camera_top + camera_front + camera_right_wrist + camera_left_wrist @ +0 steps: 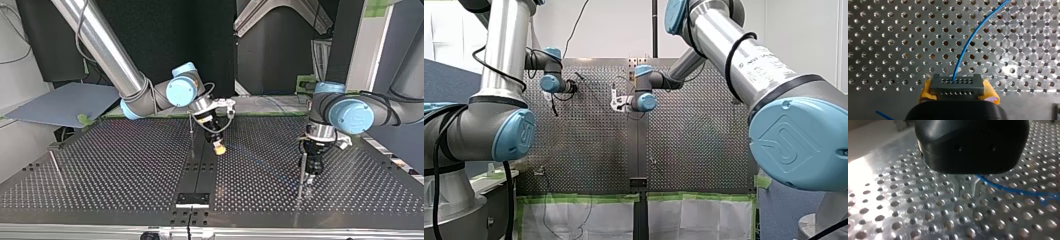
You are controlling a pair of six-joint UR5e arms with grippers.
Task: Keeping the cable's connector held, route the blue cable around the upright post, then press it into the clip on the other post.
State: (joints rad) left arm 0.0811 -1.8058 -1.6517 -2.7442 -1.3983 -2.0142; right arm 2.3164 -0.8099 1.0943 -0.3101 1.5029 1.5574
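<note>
On the holed table, two arms work with one blue cable.
The left gripper hangs just beside a thin post. Its black body leaves its two tips showing in the wrist view, and they stand a little apart. The cable comes out from behind it there. The right gripper squeezes the grey connector tight between yellow pads. The cable goes into one hole of the connector.

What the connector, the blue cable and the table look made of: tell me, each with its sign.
Connector: probably moulded plastic, matt grey, rows of neat holes. Blue cable: seemingly plastic-sheathed wire, smooth, curving freely. Table: metal, likely aluminium, bright reflective perforated sheet.
</note>
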